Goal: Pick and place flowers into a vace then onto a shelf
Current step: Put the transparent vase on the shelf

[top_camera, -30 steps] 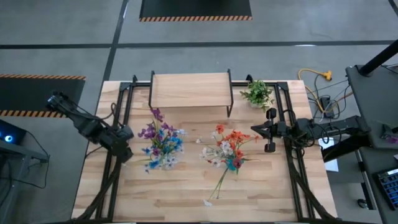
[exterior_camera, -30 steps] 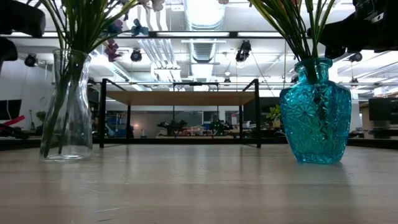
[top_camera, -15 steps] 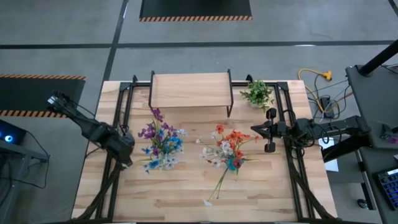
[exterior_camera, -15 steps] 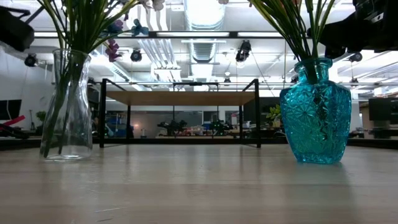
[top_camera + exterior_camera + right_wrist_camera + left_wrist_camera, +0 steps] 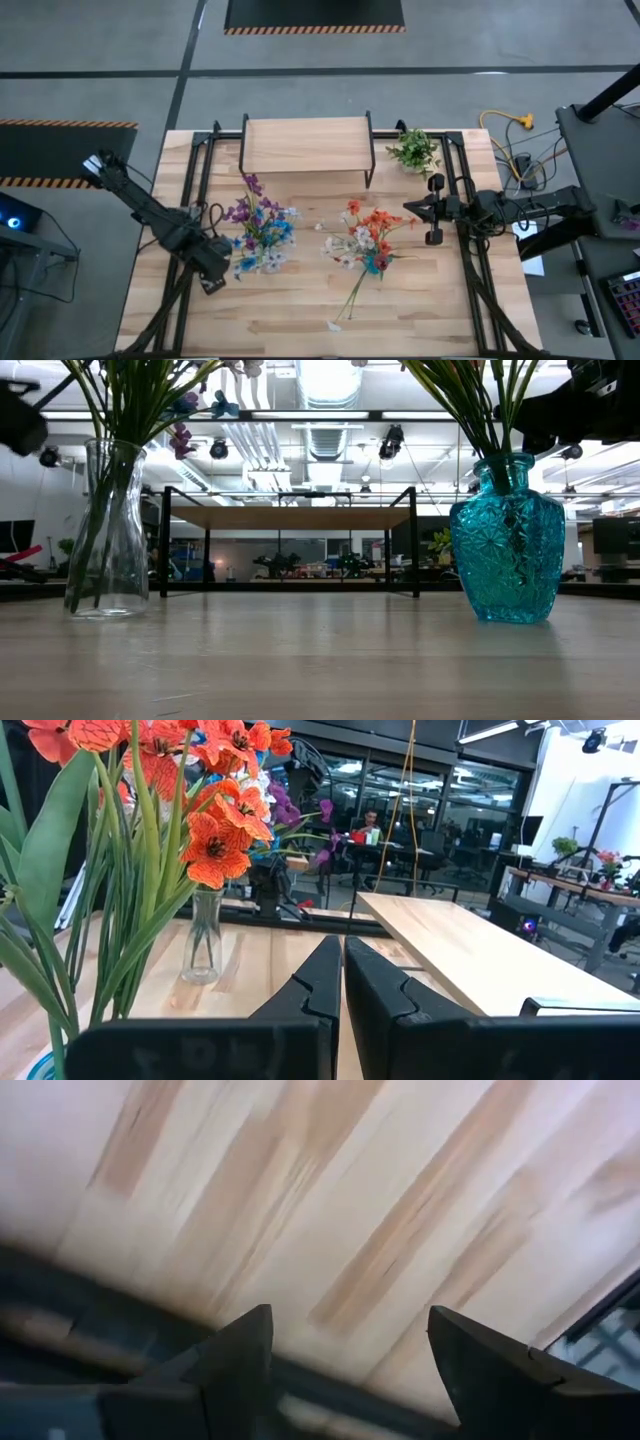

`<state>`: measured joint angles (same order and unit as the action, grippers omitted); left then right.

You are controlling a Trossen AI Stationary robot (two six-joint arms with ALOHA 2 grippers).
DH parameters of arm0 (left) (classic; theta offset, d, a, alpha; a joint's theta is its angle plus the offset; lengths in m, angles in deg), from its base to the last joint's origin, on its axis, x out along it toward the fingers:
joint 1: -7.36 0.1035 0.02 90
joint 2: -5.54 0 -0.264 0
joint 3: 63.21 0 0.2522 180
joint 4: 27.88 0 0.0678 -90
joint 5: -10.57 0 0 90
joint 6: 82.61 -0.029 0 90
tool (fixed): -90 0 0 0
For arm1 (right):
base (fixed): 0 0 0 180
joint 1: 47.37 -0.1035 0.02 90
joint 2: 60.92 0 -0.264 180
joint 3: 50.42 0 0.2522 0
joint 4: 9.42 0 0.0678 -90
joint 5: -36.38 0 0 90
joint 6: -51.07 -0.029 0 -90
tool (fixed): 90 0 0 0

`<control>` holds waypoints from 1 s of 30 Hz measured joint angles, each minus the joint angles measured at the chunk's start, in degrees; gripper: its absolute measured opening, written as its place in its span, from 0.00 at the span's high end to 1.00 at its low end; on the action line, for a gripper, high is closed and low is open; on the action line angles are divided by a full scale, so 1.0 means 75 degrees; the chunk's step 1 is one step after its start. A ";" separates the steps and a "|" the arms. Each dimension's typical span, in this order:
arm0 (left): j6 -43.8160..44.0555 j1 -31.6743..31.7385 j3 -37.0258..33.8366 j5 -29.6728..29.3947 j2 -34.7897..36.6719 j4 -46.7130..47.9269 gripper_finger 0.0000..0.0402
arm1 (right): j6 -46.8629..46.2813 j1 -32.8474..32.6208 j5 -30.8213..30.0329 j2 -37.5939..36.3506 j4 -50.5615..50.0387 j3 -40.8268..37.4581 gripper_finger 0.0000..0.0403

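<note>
Left gripper (image 5: 212,274) spread wide, holding nothing, beside clear vase (image 5: 106,530) | right gripper (image 5: 412,210) closed, empty, parked | flowers (image 5: 262,236) in both vases | shelf (image 5: 305,145) bare: vases not yet placed

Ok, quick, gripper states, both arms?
Left gripper: open, holding nothing, over bare table beside the clear vase.
Right gripper: closed, empty, beside the blue vase.
</note>
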<state>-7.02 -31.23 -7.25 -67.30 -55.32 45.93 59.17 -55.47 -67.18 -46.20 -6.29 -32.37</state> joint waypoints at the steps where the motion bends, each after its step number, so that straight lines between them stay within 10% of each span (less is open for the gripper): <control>1: 0.0010 -0.0064 0.0000 -0.0200 0.0003 -0.0217 0.38 | 0.0000 -0.0003 0.0001 -0.0001 0.0000 0.0000 0.98; 30: -0.0251 -0.2236 -0.1144 -0.7143 -0.0679 -0.3246 0.38 | 0.0003 -0.0002 0.0003 0.0000 0.0003 0.0000 0.98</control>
<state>-8.90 -48.00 -15.84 -120.87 -60.42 21.59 59.19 -55.49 -67.16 -46.20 -6.27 -32.37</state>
